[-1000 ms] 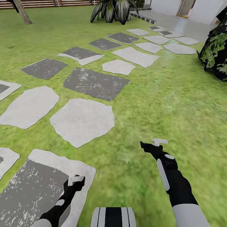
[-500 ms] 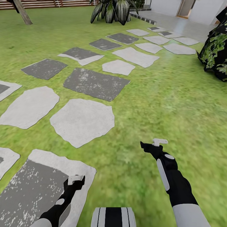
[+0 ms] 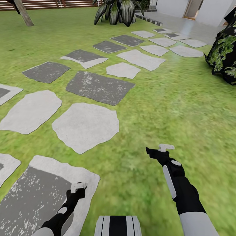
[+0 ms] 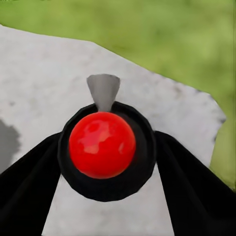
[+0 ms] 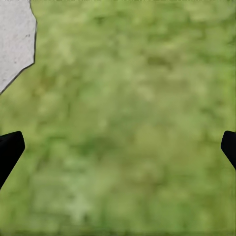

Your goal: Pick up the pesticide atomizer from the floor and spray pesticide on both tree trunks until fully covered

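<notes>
Most of the head view is garden lawn [image 3: 183, 98], with one leaning tree trunk [image 3: 23, 13] far off at upper left. The right end effector [image 3: 164, 148] hangs spread and empty. The left end effector [image 3: 78, 187], at lower left, clamps the pesticide atomizer [image 4: 103, 147] with its nozzle forward, likely for carrying.

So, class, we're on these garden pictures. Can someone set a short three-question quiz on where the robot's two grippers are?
1. True or false: the right gripper hangs over bare soil.
2. What lies under the left gripper? A: water. B: a paving stone. C: a flower bed.
3. Fill in: in the left wrist view, the shiny ball between the fingers is coloured ___.

Key: 1 false, it hangs over grass. 2 B. 3 red.
</notes>
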You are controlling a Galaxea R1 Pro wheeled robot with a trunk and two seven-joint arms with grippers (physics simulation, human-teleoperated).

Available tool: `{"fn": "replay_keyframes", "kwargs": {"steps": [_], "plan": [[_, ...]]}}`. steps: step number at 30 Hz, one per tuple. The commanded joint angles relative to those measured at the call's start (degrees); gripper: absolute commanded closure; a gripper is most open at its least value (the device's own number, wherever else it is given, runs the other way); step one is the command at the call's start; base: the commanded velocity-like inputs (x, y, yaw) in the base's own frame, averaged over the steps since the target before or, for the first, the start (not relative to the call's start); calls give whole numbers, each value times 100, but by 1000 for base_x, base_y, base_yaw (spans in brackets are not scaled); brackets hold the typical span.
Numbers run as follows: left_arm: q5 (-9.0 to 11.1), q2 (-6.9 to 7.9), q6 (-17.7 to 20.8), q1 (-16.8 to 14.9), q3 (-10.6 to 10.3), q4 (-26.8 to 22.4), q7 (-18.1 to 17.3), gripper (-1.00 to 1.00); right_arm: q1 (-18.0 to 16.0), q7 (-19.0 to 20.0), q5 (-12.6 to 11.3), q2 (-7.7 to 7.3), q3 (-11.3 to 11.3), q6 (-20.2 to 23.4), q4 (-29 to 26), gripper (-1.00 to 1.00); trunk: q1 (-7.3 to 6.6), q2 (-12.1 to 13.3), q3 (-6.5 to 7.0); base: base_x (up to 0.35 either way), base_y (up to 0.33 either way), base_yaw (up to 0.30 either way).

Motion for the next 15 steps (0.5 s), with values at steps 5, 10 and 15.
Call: {"fn": "replay_keyframes", "kwargs": {"steps": [5,10,15], "plan": [[14,2,1,1,31,9,15,100,0,0,-1,3,0,0,2,-100,0,0,0,0,0,0],[14,2,4,1,31,9,15,100,0,0,-3,3,0,0,2,-100,0,0,0,0,0,0],[14,2,-3,1,34,9,15,100,0,0,-1,2,0,0,2,-100,0,0,0,0,0,0]]}}
